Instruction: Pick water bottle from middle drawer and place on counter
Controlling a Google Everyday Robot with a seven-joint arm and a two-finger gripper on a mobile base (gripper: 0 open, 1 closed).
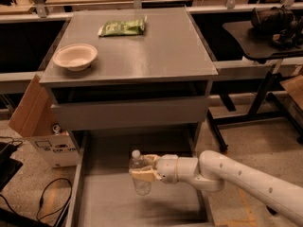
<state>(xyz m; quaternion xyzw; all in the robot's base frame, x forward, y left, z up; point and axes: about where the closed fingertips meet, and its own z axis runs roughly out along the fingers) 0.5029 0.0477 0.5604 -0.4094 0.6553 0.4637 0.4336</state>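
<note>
Water bottle (142, 187): clear, with white cap. Gripper (139, 168), over the middle drawer (109, 200) and clasped round the bottle, showed tan fingers (144, 176) on a white arm (236, 178). Drawer and counter (161, 51) were plain grey. Bowl (75, 56) cream. Packet (122, 27) green, pale print. Cardboard box (28, 115) brown. Side table (255, 39) black.

At lower centre the glossy white plastic gripper (142, 170) clasps the clear plastic water bottle (141, 187) over the matt grey metal middle drawer (109, 200); the desk (161, 51) looks smooth, matt.

Gripper (142, 168) at middle drawer (118, 205), fingers (142, 176) clasping upright water bottle (141, 187), bowl (75, 56) and green packet (122, 27) on counter (156, 51)
</note>
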